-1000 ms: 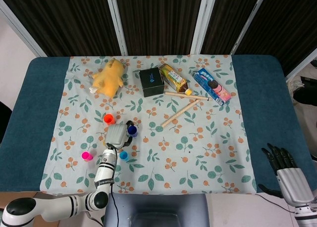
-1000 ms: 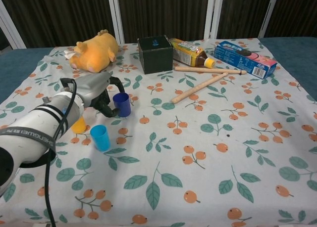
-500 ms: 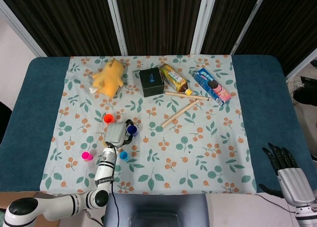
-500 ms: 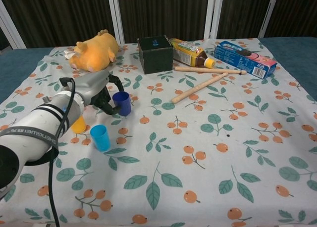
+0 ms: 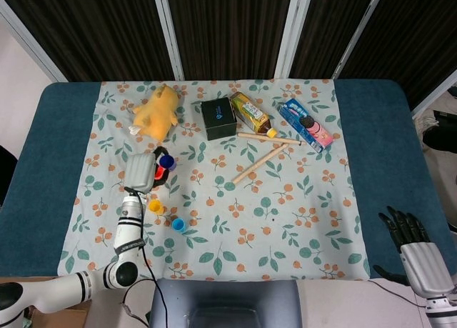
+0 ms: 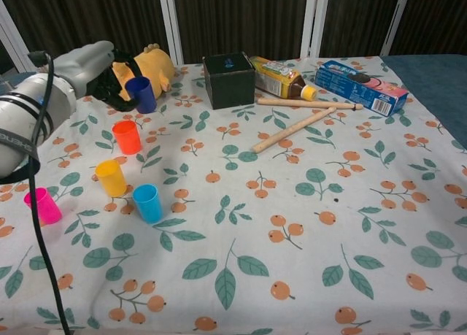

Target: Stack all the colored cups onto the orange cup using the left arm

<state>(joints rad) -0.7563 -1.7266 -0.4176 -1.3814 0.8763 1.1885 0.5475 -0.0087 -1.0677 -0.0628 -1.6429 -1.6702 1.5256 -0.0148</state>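
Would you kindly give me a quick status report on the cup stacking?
Left hand holds dark blue cup, lifted above orange cup. Right hand idle, fingers apart, off the table. Yellow, light blue, pink cups unstacked. Nothing blocking.

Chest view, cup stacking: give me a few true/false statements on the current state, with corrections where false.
1. The left hand holds the dark blue cup off the table. True.
2. The dark blue cup is already stacked on the orange cup. False: the orange cup stands by itself on the cloth, with nothing on it.
3. The yellow cup, light blue cup and pink cup each stand apart on the cloth. True.
4. The right hand is holding a wooden stick. False: it sits at the table's near right corner in the head view, holding nothing, fingers apart; both wooden sticks lie on the cloth.
5. The black box lies on its side in front of the cups. False: it stands behind them, beside the bottle.
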